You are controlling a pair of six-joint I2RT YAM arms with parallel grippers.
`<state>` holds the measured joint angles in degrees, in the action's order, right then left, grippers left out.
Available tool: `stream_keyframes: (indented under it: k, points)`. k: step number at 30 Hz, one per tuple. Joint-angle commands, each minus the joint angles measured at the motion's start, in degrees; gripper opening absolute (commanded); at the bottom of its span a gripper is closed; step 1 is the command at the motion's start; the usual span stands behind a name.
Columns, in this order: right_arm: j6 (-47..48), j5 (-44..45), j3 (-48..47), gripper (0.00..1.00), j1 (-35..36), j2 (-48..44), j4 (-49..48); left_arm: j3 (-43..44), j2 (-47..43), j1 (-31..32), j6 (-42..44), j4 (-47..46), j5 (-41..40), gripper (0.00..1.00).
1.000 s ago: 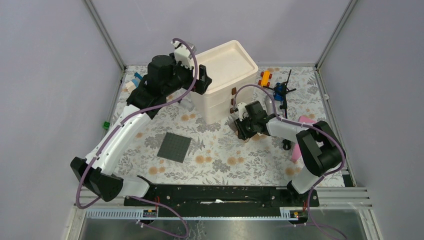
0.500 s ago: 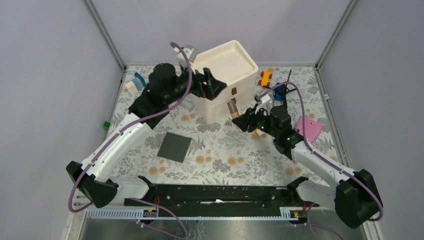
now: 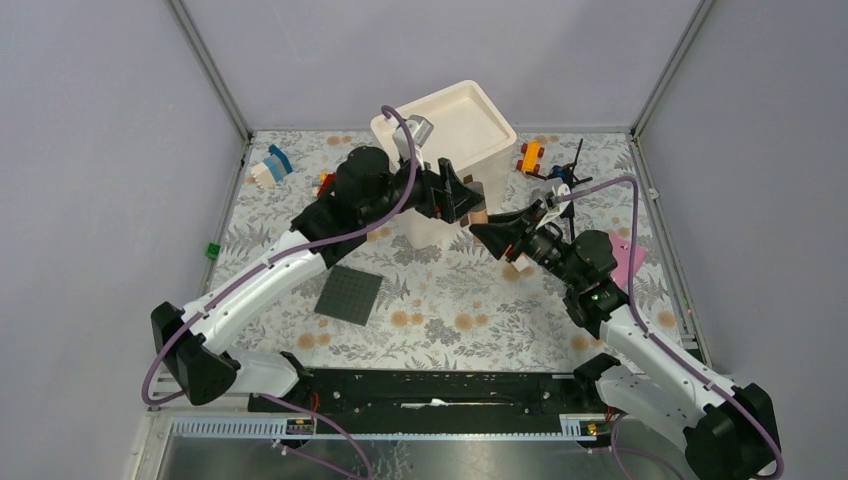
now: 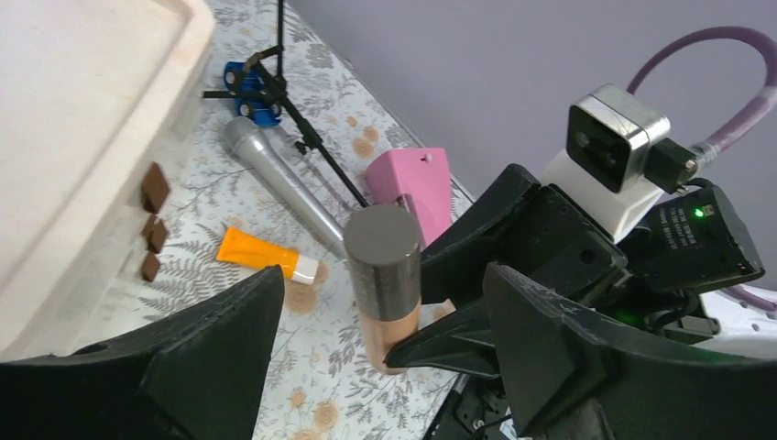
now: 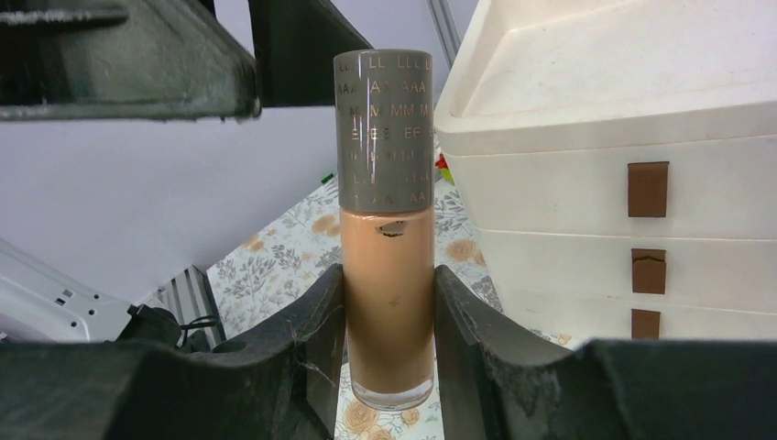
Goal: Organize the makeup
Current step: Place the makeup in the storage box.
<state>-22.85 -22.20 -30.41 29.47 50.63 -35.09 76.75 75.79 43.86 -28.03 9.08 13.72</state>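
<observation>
Seen from overhead, two robot arms meet above a floral table cover (image 3: 440, 300), just toward 12 o'clock from its centre. The right arm reaches in from 5 o'clock. Its right gripper (image 3: 495, 233) is clamped on the lower body of a beige foundation bottle (image 5: 386, 275), one finger pressed to each side. The bottle has a grey cap with faint gold lettering and is held in the air, clear of the cover.

The left arm comes from 7 o'clock. Its left gripper (image 3: 462, 196) stands wide open, one black finger at each side of the bottle's cap, with clear gaps between fingers and bottle.

A white three-drawer unit (image 3: 455, 130) with brown tabs (image 5: 648, 189) on its drawer fronts stands at 12 o'clock, just beside the meeting grippers.

In the left wrist view, other makeup lies on the cover beyond the bottle. An orange tube (image 4: 261, 254) with a pale cap lies flat near the drawer unit. A silver-grey tube (image 4: 279, 179) lies just beside it. A pink box (image 4: 412, 183) sits close behind the bottle's cap. A blue toy car (image 4: 252, 89) sits farther off.

Overhead, a dark square plate (image 3: 349, 293) lies at 9 o'clock from centre.
</observation>
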Motion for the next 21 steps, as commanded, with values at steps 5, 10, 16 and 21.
stream_keyframes:
  k: [5, 10, 16, 21]
  points:
    - [-2.83, 0.04, 0.46, 0.00, 0.41, -2.29, -8.29, -0.39, 2.28, 3.61, -1.08, -5.67, 2.62, 0.61]
    - [-2.44, 0.90, 0.61, 0.00, 0.41, -3.04, -8.15, -0.90, 2.49, 3.95, -1.08, -6.18, 2.42, 0.50]
    - [-2.97, 0.28, 0.74, 0.00, 0.41, -3.11, -8.58, 0.26, 4.10, 4.55, -1.47, -6.62, 2.73, 0.43]
    - [-2.87, 0.65, 1.31, 0.00, 0.39, -3.96, -8.59, 1.01, 5.22, 5.11, -2.09, -7.42, 3.46, 0.19]
